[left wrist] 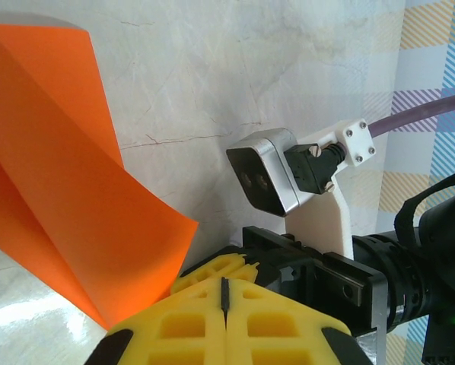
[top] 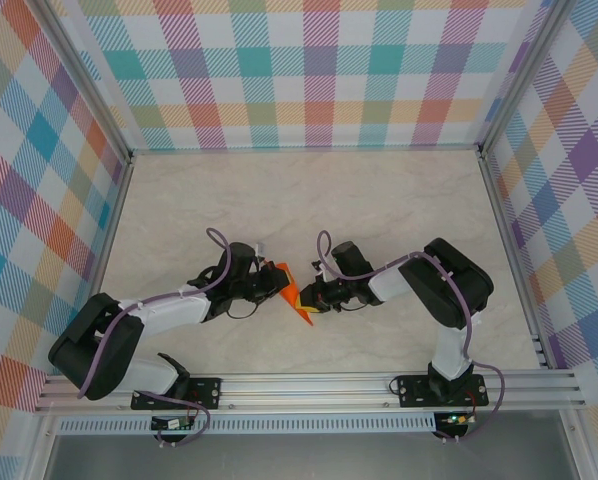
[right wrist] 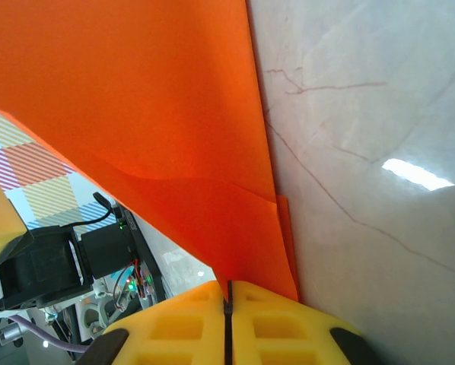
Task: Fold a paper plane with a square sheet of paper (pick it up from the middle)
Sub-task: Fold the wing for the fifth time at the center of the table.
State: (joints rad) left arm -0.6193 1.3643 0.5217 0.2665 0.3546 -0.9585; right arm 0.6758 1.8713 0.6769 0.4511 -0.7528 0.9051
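In the top view we see the plane a little toward 6 o'clock of the counter's middle, between the two arms. Its narrow end points to about 5 o'clock, its wider end to 11 o'clock. The left fingers meet it from 9 o'clock and the right fingers from 3 o'clock.

From the right wrist, the right fingers are pressed together. The plane runs straight down into the seam between them, so they are clamped on its lower end. From there the sheet spreads up toward 11 and 12 o'clock, and a folded edge rises at 1 o'clock beside the bare counter.

From the left wrist, the left fingers are also together, tip against tip. The plane stands at their 10 o'clock. Its lower edge drops behind the yellow finger on the 9 o'clock side of the seam, not into the seam itself, so we cannot tell whether these fingers pinch any paper. A free corner of the sheet juts out just above the tips at 11 o'clock. Beyond them, at 1 o'clock, the right arm's camera hangs over the counter.

We cannot tell whether the plane rests on the counter or hangs just above it.
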